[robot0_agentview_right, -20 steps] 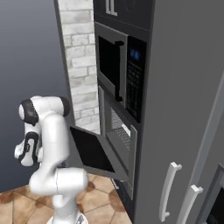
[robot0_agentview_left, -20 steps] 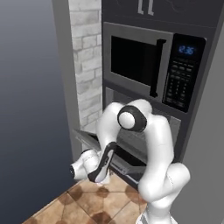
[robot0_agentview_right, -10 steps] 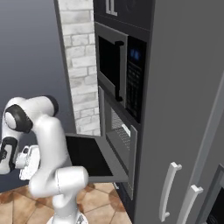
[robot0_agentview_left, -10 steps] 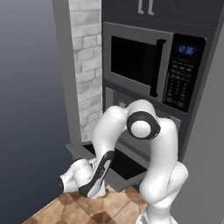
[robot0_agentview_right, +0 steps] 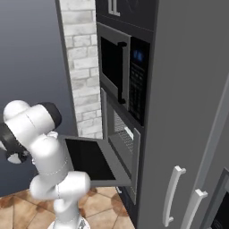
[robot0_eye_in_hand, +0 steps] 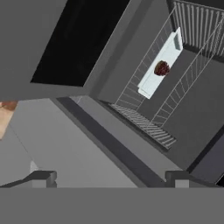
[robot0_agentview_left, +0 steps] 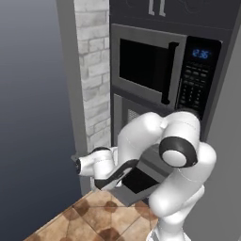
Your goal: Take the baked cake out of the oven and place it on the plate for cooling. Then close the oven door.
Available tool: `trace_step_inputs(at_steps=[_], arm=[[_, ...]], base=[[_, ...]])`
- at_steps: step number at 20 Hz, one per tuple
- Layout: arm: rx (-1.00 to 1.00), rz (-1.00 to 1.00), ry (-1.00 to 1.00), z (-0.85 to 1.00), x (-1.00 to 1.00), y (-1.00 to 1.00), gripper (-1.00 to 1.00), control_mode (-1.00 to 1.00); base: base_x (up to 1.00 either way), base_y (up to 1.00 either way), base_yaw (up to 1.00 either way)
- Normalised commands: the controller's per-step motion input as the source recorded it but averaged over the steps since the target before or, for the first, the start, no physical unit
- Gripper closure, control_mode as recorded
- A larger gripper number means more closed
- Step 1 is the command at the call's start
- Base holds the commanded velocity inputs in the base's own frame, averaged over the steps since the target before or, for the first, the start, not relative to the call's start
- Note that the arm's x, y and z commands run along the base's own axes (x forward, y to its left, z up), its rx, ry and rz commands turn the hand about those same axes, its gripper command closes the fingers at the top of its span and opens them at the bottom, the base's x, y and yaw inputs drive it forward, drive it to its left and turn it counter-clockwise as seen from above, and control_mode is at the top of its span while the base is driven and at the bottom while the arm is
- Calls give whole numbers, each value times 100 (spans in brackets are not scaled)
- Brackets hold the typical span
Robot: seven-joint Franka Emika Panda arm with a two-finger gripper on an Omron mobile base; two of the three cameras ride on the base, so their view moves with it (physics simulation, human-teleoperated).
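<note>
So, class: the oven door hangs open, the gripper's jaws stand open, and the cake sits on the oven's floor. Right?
Not quite. The oven door is open and the gripper open, but the hand view shows the cake on a pale tray resting on a wire rack.

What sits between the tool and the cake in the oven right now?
In the hand view, the open tool faces the cake on its tray; between them lie the oven's grey edge and bare wire rack.

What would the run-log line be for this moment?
oven door: dropped open | cake: on tray, on oven rack | gripper: jaws open, empty, outside oven | plate: not seen
</note>
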Motion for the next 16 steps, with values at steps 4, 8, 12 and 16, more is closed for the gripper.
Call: trace_step_inputs(at_steps=[4, 8, 12, 16], arm=[[0, -7, 0, -1, 79, -56, -100, -100], [-1, -3, 0, -25, 69, -31, -100, -100], [-5, -2, -1, -43, 47, -12, -100, -100], [-11, -6, 0, -48, 52, -16, -100, -100]], base=[[0, 0, 0], [0, 0, 0], [0, 0, 0], [0, 0, 0]])
